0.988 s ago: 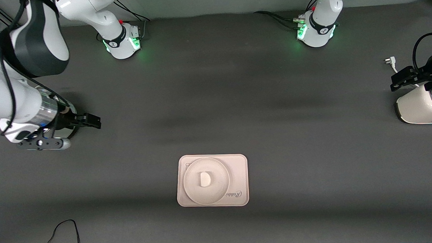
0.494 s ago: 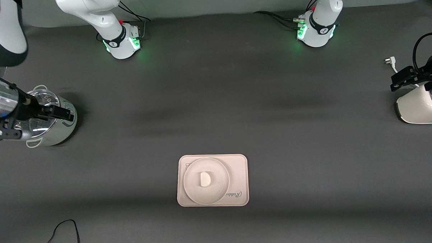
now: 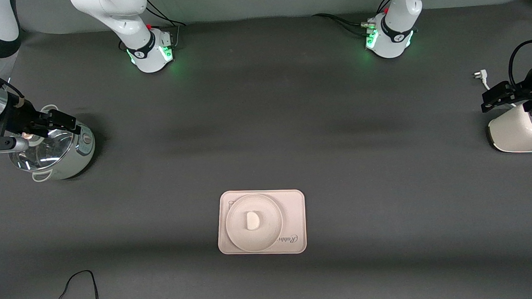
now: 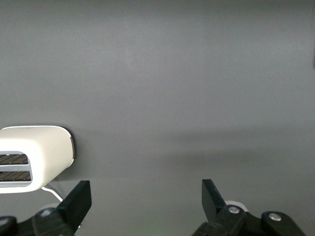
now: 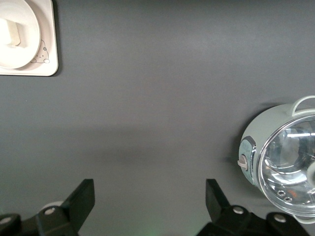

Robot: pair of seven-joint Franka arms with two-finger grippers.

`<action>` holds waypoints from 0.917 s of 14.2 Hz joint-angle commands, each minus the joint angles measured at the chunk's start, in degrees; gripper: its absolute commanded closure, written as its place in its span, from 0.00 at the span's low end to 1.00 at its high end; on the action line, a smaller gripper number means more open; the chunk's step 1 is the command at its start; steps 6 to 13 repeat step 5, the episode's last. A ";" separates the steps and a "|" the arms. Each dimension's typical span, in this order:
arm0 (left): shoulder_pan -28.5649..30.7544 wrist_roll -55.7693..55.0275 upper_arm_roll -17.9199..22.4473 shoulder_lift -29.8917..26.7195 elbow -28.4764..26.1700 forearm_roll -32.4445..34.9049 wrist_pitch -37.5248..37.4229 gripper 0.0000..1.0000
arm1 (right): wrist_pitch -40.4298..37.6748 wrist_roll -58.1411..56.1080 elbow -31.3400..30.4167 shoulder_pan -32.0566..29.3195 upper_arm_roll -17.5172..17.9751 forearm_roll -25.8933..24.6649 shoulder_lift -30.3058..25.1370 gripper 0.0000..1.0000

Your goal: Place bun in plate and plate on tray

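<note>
Right hand (image 3: 63, 121) withdrawn over cooker (image 3: 58, 152), wrist-view-only bear on tray (image 5: 49, 49)

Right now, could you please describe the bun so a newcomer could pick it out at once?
Find the rectangular tray on the table's camera-side half. A round plate sits on it, and the bun lies in that plate's middle: a small off-white half-moon lump, far smaller than either.

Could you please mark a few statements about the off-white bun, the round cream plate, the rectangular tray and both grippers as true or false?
1. The off-white half-moon bun lies in the round cream plate. True.
2. The plate sits beside the rectangular cream tray. False: it rests on it.
3. The right gripper is open. True.
4. The left gripper grips the bun. False: it is open, holding nothing, over the white toaster.
</note>
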 commanded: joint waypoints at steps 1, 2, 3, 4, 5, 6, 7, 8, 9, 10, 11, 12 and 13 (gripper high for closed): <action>-0.10 -0.84 0.07 -0.04 0.85 0.08 -1.21 0.00 | 0.25 1.67 -0.30 1.51 -0.33 -0.67 -1.13 0.00; -0.10 -0.84 0.07 -0.04 0.85 0.08 -1.21 0.00 | 0.25 3.69 -0.20 2.40 -1.56 -0.58 -0.96 0.00; -0.01 -0.84 0.07 0.05 0.85 0.08 -1.21 0.00 | 0.25 3.37 -0.20 2.49 -1.57 -0.58 -0.87 0.00; -0.01 -0.93 0.07 0.05 0.85 0.08 -1.21 0.00 | 0.25 3.19 -0.29 2.50 -1.66 -0.58 -0.78 0.00; 0.08 -0.93 0.07 0.05 0.85 0.08 -1.21 0.00 | 0.16 3.45 -0.29 2.84 -1.75 -0.58 -0.96 0.00; 0.08 -0.93 0.07 0.05 0.85 0.08 -1.21 0.00 | 0.16 3.45 -0.29 2.84 -1.75 -0.58 -0.96 0.00; 0.08 -0.93 0.07 0.05 0.85 0.08 -1.21 0.00 | 0.16 3.45 -0.29 2.84 -1.75 -0.58 -0.96 0.00; 0.08 -0.93 0.07 0.05 0.85 0.08 -1.21 0.00 | 0.16 3.45 -0.29 2.84 -1.75 -0.58 -0.96 0.00; 0.08 -0.93 0.07 0.05 0.85 0.08 -1.21 0.00 | 0.16 3.45 -0.29 2.84 -1.75 -0.58 -0.96 0.00; 0.08 -0.93 0.07 0.05 0.85 0.08 -1.21 0.00 | 0.16 3.45 -0.29 2.84 -1.75 -0.58 -0.96 0.00; 0.08 -0.93 0.07 0.05 0.85 0.08 -1.21 0.00 | 0.16 3.45 -0.29 2.84 -1.75 -0.58 -0.96 0.00; 0.08 -0.93 0.07 0.05 0.85 0.08 -1.21 0.00 | 0.16 3.45 -0.29 2.84 -1.75 -0.58 -0.96 0.00; 0.08 -0.93 0.07 0.05 0.85 0.08 -1.21 0.00 | 0.16 3.45 -0.29 2.84 -1.75 -0.58 -0.96 0.00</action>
